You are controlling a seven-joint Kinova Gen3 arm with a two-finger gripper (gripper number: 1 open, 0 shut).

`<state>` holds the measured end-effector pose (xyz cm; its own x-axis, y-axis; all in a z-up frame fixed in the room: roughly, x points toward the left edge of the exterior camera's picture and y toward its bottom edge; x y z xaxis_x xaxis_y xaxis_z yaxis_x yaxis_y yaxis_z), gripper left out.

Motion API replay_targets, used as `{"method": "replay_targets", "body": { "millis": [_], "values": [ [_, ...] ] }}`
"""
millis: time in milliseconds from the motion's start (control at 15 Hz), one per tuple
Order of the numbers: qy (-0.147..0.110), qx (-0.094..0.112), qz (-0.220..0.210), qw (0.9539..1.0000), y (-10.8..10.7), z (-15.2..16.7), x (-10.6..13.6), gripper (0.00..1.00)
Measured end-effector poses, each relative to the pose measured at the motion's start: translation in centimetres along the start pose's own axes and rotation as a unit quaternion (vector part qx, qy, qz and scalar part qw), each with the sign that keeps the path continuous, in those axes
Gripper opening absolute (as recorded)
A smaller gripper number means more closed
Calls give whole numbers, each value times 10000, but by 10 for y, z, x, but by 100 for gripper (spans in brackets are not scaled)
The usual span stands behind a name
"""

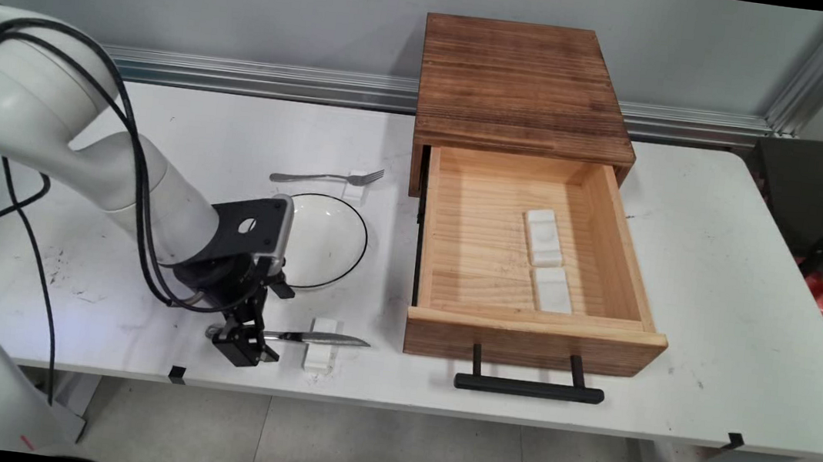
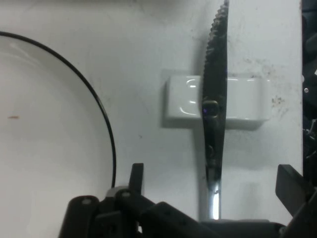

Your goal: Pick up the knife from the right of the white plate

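Note:
A steel knife (image 1: 325, 340) with a serrated blade lies near the table's front edge, its blade resting across a small white ceramic rest (image 1: 319, 358). My gripper (image 1: 238, 337) is down at the table over the knife's handle end. In the hand view the knife (image 2: 214, 124) runs up the middle across the rest (image 2: 188, 96), and my gripper (image 2: 214, 186) is open, one finger on each side of the handle and not touching it. A white plate (image 1: 329, 241) with a thin black rim sits just behind the gripper; the plate (image 2: 44, 124) fills the left of the hand view.
A fork (image 1: 325, 177) lies on another white rest (image 1: 354, 187) behind the plate. To the right stands a wooden box (image 1: 521, 88) with its drawer (image 1: 455, 251) pulled out, holding two white rests (image 1: 544, 237) (image 1: 553, 289). The drawer's black handle (image 1: 529, 388) sits short of the table's front edge.

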<state>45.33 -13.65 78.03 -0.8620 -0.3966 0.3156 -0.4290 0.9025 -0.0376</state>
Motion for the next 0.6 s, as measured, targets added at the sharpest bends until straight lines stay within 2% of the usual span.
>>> {"method": "replay_targets", "body": {
  "millis": [600],
  "values": [
    [-4, -15, -29, 10000, -2, 7, -2, 100]
  ]
}}
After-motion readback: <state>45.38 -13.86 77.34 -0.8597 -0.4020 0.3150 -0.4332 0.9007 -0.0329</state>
